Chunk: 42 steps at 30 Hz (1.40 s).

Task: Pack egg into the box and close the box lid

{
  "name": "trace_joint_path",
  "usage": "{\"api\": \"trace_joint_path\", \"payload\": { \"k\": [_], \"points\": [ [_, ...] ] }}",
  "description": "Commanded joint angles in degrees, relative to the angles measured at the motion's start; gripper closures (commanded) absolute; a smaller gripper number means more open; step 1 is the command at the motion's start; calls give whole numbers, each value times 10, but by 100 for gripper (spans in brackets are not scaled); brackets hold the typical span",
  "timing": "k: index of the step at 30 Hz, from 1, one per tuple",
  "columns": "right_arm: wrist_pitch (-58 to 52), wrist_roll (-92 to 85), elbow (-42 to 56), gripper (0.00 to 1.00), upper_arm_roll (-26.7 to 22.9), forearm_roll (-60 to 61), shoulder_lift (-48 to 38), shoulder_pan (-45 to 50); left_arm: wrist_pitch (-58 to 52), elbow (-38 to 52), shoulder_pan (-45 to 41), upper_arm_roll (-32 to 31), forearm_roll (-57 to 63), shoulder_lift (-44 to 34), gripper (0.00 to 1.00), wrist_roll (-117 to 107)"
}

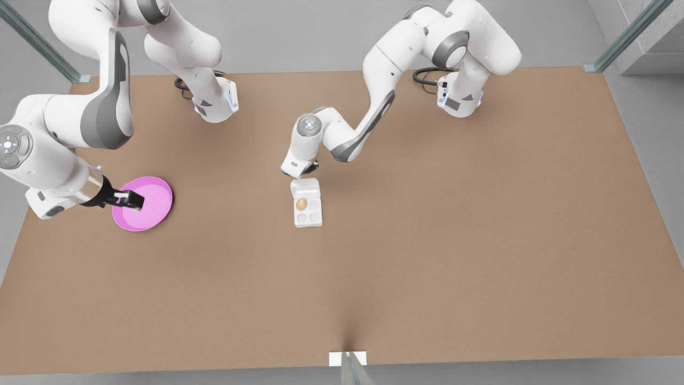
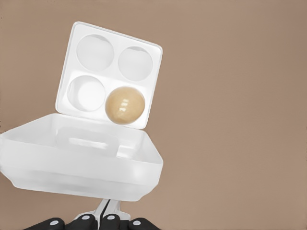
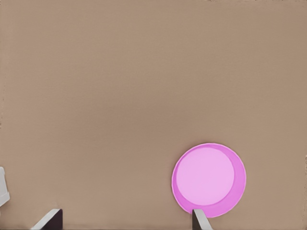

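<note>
The white box lies at the table's middle, and the tan egg rests in one of the two cups nearest the hinge. Its box lid stands partly raised on the far side. My left gripper sits right behind the lid, shut on its free edge. In the left wrist view the egg fills one cup of the box, with the tilted lid just above my left gripper. My right gripper hovers open over the pink plate, fingers wide apart.
A round pink plate lies at the front view's left, holding nothing. Both arm bases stand along the far edge of the brown table. A white tag marks the near edge.
</note>
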Motion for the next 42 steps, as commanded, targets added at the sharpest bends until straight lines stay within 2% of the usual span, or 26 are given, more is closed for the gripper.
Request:
{"api": "trace_joint_path", "payload": {
  "k": [1, 14, 16, 17, 18, 19, 20, 21, 22, 23, 25, 26, 27, 28, 29, 42],
  "points": [
    [-27, -139, 0, 0, 2, -3, -1, 3, 28, 0, 9, 1, 2, 0, 79, -204],
    [-35, -139, 0, 0, 4, -4, 1, 7, 25, 1, 38, 18, 0, -1, 79, -189],
    [-36, -139, 0, 0, 4, -5, 1, 6, -3, 5, 37, 38, -6, -46, 79, -195],
    [-36, -139, 0, 0, 4, -5, 1, 6, -125, 8, 37, 70, -13, -121, 79, -194],
    [-36, -139, 0, 0, 4, -4, 1, 7, -390, 110, 138, 208, -97, -159, 79, -128],
    [-36, -140, 0, 0, 5, -3, 1, 6, -454, 129, 282, 208, -124, -156, 79, 112],
    [-37, -141, 0, 0, 15, -1, 1, 7, -491, 128, 342, 208, -87, -135, 78, 342],
    [-38, -140, -2, 0, 32, -3, 1, 11, -493, 116, 350, 208, 2, -115, 74, 592],
    [-38, -140, -2, 0, 32, -4, 1, 15, -571, 117, 349, 209, 54, -111, 68, 795],
    [-37, -140, -2, 0, 32, -4, 1, 15, -643, 159, 343, 211, 90, -124, 0, 801],
    [-36, -140, -1, 0, 32, -3, 1, 10, -677, 151, 366, 184, 95, -246, 0, 801],
    [-37, -143, -1, 0, 31, -5, 1, 11, -680, 108, 443, 60, 165, -324, 0, 805],
    [-41, -145, -3, 0, 32, -34, 1, 22, -674, 78, 474, 18, 168, -367, 0, 808],
    [-44, -148, 0, 0, 30, -30, 0, 5, -613, 5, 482, 0, 170, -420, 0, 807],
    [-45, -149, 0, 0, 31, -29, 0, 5, -593, -25, 495, -6, 170, -436, 0, 809],
    [-44, -149, -1, 0, 31, -28, 0, 3, -591, -28, 495, -6, 168, -426, 0, 807]
  ]
}}
